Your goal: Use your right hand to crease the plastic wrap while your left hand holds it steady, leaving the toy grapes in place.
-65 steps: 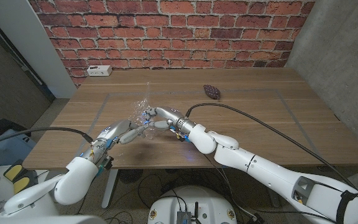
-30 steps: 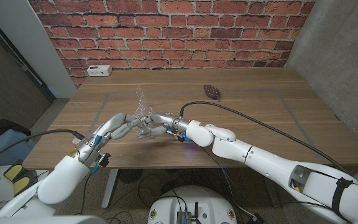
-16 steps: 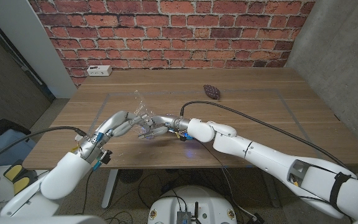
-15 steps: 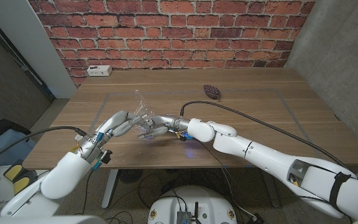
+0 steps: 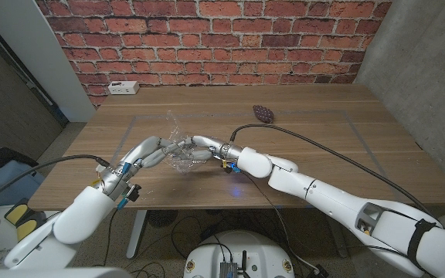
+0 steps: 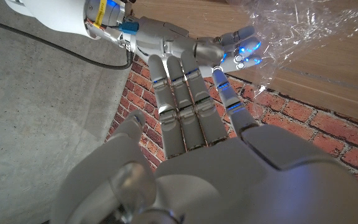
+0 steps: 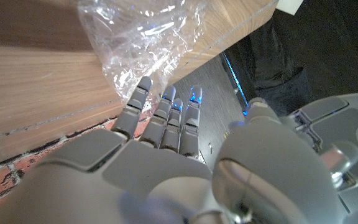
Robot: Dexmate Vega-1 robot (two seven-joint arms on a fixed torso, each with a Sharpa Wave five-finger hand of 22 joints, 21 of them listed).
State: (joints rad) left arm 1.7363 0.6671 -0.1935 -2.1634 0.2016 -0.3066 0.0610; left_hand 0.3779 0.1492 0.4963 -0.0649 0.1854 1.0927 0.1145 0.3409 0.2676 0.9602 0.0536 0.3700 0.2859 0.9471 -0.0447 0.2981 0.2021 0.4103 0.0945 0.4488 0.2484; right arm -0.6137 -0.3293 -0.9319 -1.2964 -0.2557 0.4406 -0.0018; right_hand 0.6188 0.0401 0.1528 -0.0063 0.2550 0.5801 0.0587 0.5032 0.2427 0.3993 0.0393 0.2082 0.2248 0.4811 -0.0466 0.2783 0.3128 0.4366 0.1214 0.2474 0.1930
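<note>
The clear plastic wrap lies crumpled on the table's near middle, between my two hands. My left hand reaches to it from the left with fingers mostly closed, and its fingers meet my right hand. My right hand comes from the other side, its straight fingertips touching the wrap's edge, thumb held apart. In the left wrist view the wrap lies just beyond both hands. The dark toy grapes sit apart, farther back to the right.
A white power strip lies at the table's far left edge, below the brick wall. Taped lines mark a rectangle on the wooden table. The near table edge runs nearer to me than both hands.
My left hand has risen a little and its fingers have stayed mostly closed against the wrap. My right forearm has shifted only a little. The wrap sits more bunched between the hands.
</note>
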